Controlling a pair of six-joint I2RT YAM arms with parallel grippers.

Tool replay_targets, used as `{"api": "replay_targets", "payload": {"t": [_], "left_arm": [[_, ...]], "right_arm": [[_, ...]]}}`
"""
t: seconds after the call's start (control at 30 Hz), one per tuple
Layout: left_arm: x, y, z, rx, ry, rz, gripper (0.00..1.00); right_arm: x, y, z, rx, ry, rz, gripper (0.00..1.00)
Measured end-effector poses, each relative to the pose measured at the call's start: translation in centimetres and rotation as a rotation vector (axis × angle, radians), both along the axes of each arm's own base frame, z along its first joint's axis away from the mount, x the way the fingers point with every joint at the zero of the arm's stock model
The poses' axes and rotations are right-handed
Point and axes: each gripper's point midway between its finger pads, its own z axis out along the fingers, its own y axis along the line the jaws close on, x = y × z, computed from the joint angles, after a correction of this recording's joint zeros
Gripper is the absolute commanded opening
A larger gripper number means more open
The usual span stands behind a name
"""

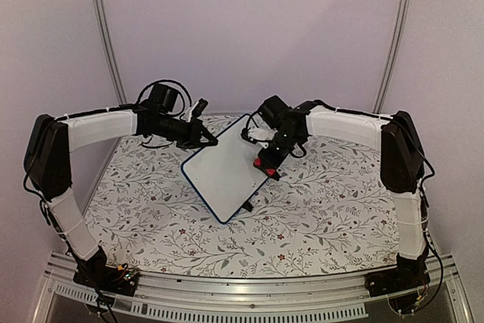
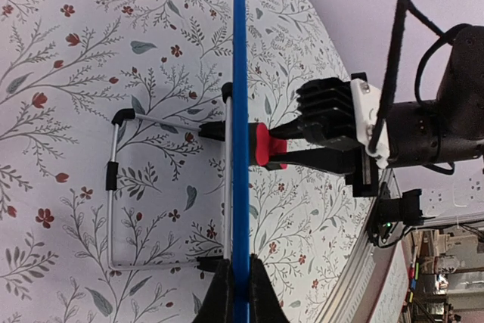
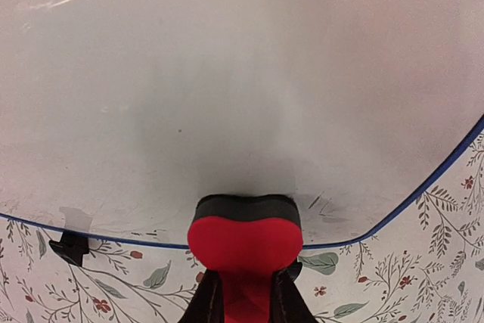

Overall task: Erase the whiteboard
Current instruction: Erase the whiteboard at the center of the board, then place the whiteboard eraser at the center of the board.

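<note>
Looking from the near side, we see the table [image 1: 151, 225] with its leafy cloth. The whiteboard [image 1: 223, 175] is in the middle of it, tilted up, with a thin wire stand [image 2: 113, 179] at its back. A small black foot [image 1: 247, 207] shows at its near corner.

We think the board is light and stiff. Its white face is smooth and slippery, so it could slide or tip if we push hard. The thin blue frame [image 2: 240, 73] looks like the best place to hold it.

Farther back, the right gripper [image 1: 266, 158] is squeezed shut on a red eraser [image 3: 245, 241]. The eraser touches the board near its right edge. A few faint marks [image 3: 321, 203] show just beside it.

Farthest back, the left gripper [image 2: 240, 281] pinches the frame at the board's far left edge. We guess this is to hold it steady.
</note>
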Motion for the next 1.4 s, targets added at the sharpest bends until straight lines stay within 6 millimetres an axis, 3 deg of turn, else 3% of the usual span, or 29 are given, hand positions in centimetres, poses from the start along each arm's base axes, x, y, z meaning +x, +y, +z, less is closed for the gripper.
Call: {"api": "replay_targets", "payload": {"t": [0.13, 0.27, 0.47, 0.6, 0.87, 1.03, 1.2, 1.4], "left_arm": [[-0.1, -0.1, 0.0, -0.003, 0.0, -0.004, 0.0], [-0.1, -0.1, 0.1, -0.003, 0.0, -0.005, 0.01], [-0.1, -0.1, 0.1, -0.003, -0.001, -0.006, 0.07], [-0.1, -0.1, 0.1, -0.006, -0.002, -0.009, 0.12], [-0.1, -0.2, 0.2, -0.01, -0.005, -0.013, 0.17], [-0.1, -0.3, 0.2, -0.016, -0.009, -0.016, 0.24], [-0.2, -0.3, 0.5, -0.023, -0.015, -0.019, 0.4], [-0.2, -0.4, 1.2, -0.039, -0.035, -0.02, 0.54]], "right_arm": [[0.5, 0.5, 2.0, 0.068, -0.066, 0.001, 0.03], [0.7, 0.7, 5.2, 0.147, -0.14, -0.007, 0.03], [0.4, -0.7, 9.0, 0.222, -0.234, -0.064, 0.03], [0.7, -2.7, 8.6, 0.233, -0.238, -0.15, 0.03], [3.1, -8.9, 6.0, 0.218, -0.2, -0.375, 0.03], [3.8, -10.2, 6.1, 0.236, -0.201, -0.446, 0.03], [4.3, -11.3, 6.0, 0.253, -0.194, -0.5, 0.04], [5.8, -14.1, 5.9, 0.266, -0.185, -0.599, 0.05]]}}
